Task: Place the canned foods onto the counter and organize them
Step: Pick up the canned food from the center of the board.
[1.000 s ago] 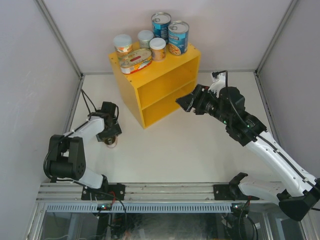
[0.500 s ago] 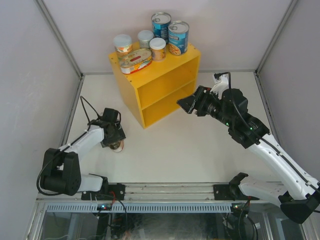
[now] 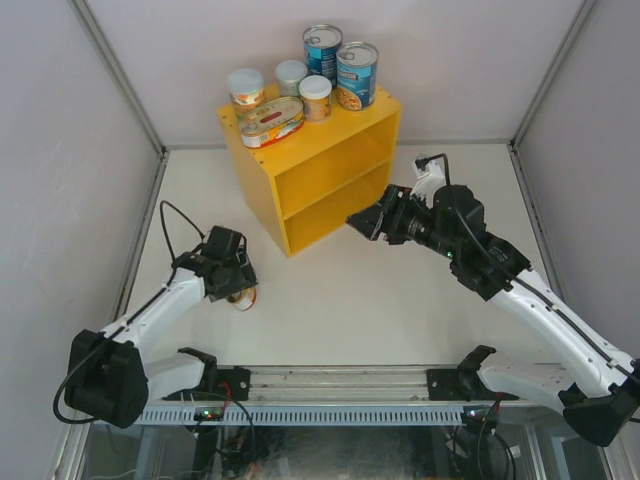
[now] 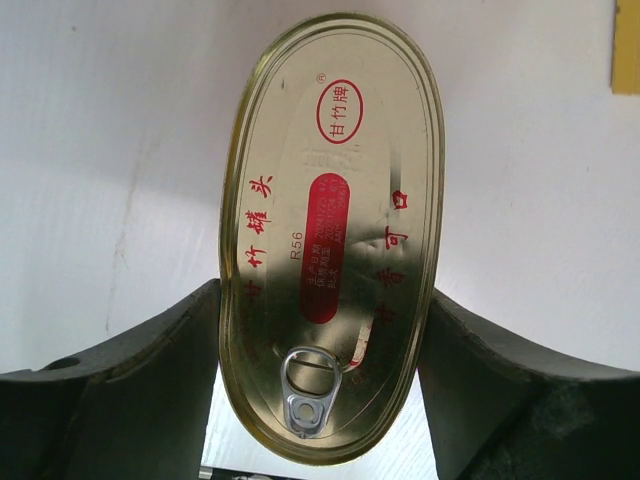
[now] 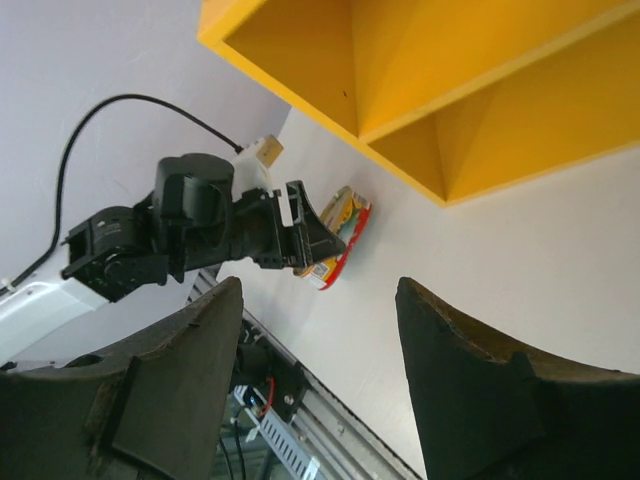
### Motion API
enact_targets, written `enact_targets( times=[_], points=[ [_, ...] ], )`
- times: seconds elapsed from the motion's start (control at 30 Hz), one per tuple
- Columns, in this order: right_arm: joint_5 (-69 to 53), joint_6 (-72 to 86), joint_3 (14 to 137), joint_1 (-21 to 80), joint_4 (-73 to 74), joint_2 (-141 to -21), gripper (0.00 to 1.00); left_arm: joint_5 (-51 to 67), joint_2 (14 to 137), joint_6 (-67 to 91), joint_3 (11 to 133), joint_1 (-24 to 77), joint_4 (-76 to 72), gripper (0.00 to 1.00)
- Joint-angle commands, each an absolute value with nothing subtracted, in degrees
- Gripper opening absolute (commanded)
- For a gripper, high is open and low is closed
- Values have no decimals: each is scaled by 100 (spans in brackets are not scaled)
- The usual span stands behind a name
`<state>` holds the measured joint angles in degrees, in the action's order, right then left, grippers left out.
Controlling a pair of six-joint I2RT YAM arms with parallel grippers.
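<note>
From above, the left arm (image 3: pixel 165 305) reaches over the near-left tabletop (image 3: pixel 400 300) with an oval tin (image 3: pixel 241 297) between the left jaws. Six cans already crowd the top of the yellow shelf unit (image 3: pixel 352 128), far centre. The right arm (image 3: pixel 490 262) hovers at the unit's lower opening. A tin carried up could knock the packed cans, or the arms could foul each other.

The left wrist view shows both fingers (image 4: pixel 130 390) against the long sides of the oval tin (image 4: pixel 330 240), gripping near its pull-ring (image 4: pixel 309 390) end. Smooth curved walls held off-centre may let it pivot or slip. The gold lid reads "甘竹牌" and "R56".

The right wrist view shows the right jaws wide apart and empty. The oval tin (image 5: pixel 338 243) sits tilted beyond them, its label too small to read.
</note>
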<state>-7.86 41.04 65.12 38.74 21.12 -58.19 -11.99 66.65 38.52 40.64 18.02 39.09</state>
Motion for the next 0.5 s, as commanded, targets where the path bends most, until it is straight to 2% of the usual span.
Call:
enact_targets(
  times=[0.0, 0.4, 0.47],
  points=[
    [-1112, 4496, 6160, 3920, 1862, -5711, 63, -1151, 6265, 4071, 3920, 2026, 3849, 36],
    [-1396, 5634, 4942, 4325, 1077, -5645, 63, -1406, 6404, 4465, 3812, 3155, 3819, 35],
    [-1426, 5902, 4756, 4398, 917, -5712, 67, -1432, 6416, 4494, 3814, 3309, 3783, 34]
  ],
)
